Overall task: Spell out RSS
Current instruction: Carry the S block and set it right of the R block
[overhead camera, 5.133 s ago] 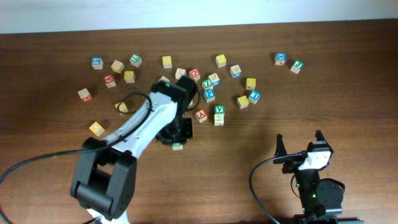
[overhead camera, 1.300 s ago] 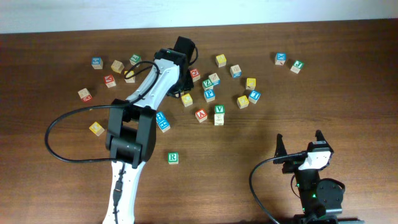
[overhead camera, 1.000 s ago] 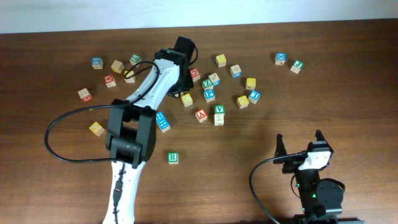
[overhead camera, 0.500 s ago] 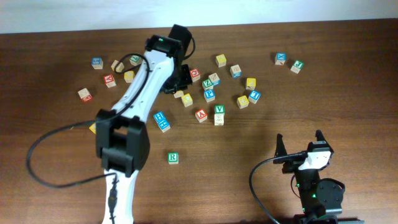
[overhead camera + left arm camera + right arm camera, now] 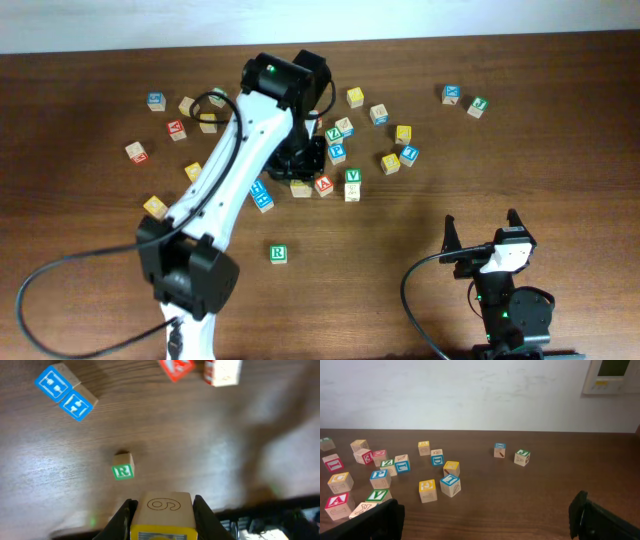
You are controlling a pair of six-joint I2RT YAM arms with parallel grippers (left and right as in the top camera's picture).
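Note:
A green R block [image 5: 278, 254] lies alone on the brown table, nearer the front; it also shows in the left wrist view [image 5: 123, 471]. My left gripper [image 5: 300, 172] is shut on a yellow-faced wooden block [image 5: 162, 512] and holds it above the table, behind the R block. The block's side shows an engraved 6-like figure; its letter is hidden. In the overhead view the held block [image 5: 300, 189] peeks out under the fingers. My right gripper [image 5: 482, 238] rests open and empty at the front right, and its fingers [image 5: 485, 520] frame bare table.
Two blue blocks [image 5: 261, 194] sit left of the left gripper. A red A block [image 5: 324, 184] and a green V block [image 5: 352, 178] sit to its right. Several more letter blocks are scattered along the back [image 5: 390, 135], and two stand apart at the back right [image 5: 464, 99].
The left arm has swung from the back cluster toward the front and right, carrying the yellow block. The R block and the right arm have not moved.

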